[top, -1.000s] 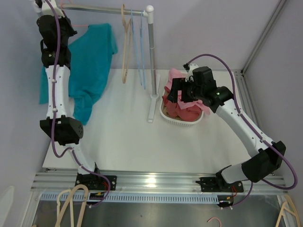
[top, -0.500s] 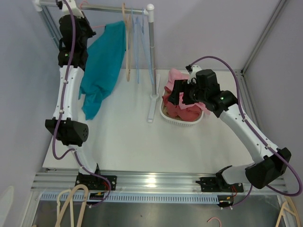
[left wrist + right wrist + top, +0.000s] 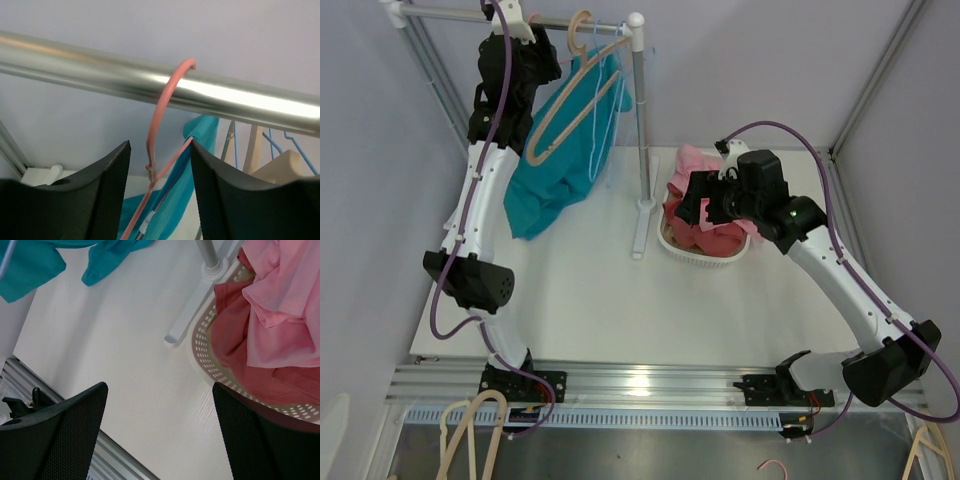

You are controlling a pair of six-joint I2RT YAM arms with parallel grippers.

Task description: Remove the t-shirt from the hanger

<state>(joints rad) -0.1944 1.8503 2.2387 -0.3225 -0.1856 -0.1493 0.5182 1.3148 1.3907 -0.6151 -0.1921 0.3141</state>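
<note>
Although the left arm point(image 3: 485, 190) hid the collar from above, we saw the teal t-shirt point(image 3: 560, 150) hanging on the pink hanger point(image 3: 160, 115), hooked over the rail point(image 3: 100, 75) toward its right end, with a tilted wooden hanger point(image 3: 575, 95) across its front. The left gripper point(image 3: 159, 150) stood parted around the hook, gripping nothing. The right gripper point(image 3: 159, 390) gaped empty over the desk point(image 3: 125, 340) beside the basket point(image 3: 200, 347), which was partly cut off.

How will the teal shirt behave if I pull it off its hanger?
Likely floppy: the shirt hangs in loose folds, so it should drape and stretch rather than slide as one piece. The thin pink hanger only hooks over the rail, so it may swing or lift off. The wooden hanger lying against it could snag.
</note>
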